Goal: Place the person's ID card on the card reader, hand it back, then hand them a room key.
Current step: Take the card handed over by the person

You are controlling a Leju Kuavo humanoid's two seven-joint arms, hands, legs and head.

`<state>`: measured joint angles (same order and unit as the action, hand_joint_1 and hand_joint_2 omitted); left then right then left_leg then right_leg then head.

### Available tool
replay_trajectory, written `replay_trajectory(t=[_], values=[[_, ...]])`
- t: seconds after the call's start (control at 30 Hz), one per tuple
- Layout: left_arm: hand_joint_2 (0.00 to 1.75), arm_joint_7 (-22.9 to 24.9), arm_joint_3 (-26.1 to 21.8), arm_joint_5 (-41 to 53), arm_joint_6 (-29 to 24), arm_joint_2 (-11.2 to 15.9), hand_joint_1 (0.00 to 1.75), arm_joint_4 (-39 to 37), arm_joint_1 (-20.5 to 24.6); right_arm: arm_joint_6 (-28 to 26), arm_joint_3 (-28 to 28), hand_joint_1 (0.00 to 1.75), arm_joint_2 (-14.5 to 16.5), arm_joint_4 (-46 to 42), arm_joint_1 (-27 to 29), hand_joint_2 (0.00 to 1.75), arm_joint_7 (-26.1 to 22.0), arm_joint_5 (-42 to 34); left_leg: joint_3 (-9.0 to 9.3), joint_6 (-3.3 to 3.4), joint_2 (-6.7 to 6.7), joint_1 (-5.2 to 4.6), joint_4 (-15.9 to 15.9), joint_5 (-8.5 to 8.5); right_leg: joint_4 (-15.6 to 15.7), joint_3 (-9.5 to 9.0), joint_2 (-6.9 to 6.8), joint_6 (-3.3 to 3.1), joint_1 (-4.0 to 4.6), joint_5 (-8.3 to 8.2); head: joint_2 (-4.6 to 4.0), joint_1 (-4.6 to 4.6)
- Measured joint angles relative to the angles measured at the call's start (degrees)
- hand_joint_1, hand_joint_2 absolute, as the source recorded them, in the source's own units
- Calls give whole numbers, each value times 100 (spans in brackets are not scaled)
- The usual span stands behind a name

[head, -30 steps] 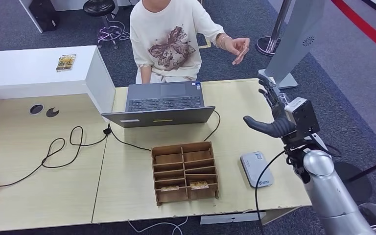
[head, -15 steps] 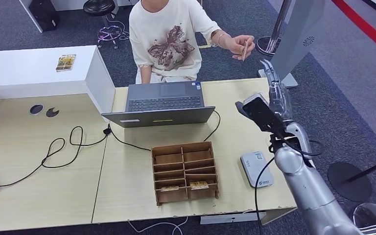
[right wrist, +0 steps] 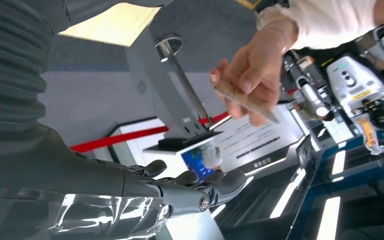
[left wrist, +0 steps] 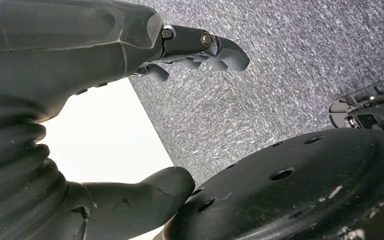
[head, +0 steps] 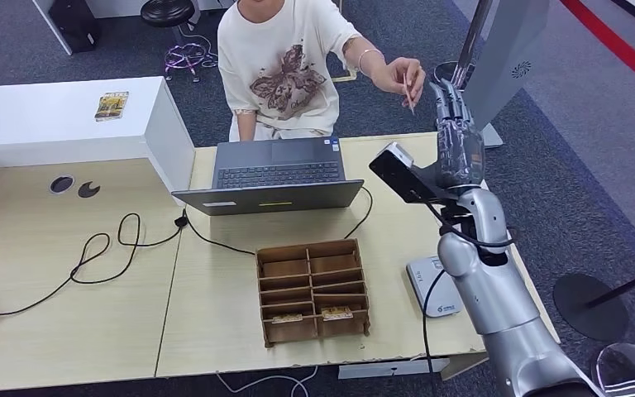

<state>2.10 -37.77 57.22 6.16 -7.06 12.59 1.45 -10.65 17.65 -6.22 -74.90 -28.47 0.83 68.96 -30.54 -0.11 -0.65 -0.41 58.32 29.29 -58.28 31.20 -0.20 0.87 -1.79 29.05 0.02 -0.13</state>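
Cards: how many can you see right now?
4: the ID card in the person's hand, one on the white counter, and two in the wooden organizer's front compartments. Others may be hidden.

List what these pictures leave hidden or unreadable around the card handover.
- ID card: in the head view seen edge-on in the person's hand; in the right wrist view the person's fingers cover part of it, print unreadable.
- Card reader: head view, the right arm crosses part of it.
- Wooden organizer: head view, the cards in its front slots too small to identify.
- Left hand: left wrist view, the nearest finger hides part of the others.

Laptop (head: pixel 277 169) open on desk (head: pixel 66 273); stool (head: pixel 168 11) behind, poss. black
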Motion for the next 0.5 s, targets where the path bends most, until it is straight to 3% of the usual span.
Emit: replay_trajectory(t=[0.37, 0.4, 0.5], values=[[175, -2, 0, 154, 19, 1, 0, 0, 6, -14, -214, 0, 149, 494, -332, 175, 194, 599, 0, 0, 0, 0, 0, 0, 0, 2, 0, 0, 0, 0, 0, 0], [175, -4, 0, 166, 19, 2, 0, 0, 6, -15, -241, 8, 156, 528, -356, 175, 204, 618, 0, 0, 0, 0, 0, 0, 0, 2, 0, 0, 0, 0, 0, 0], [175, -17, -1, 193, 22, 2, 0, 0, 8, -15, -334, 122, 179, 609, -408, 175, 217, 664, -1, 0, 0, 0, 0, 0, 0, 2, 0, -1, 0, -1, 1, 0]])
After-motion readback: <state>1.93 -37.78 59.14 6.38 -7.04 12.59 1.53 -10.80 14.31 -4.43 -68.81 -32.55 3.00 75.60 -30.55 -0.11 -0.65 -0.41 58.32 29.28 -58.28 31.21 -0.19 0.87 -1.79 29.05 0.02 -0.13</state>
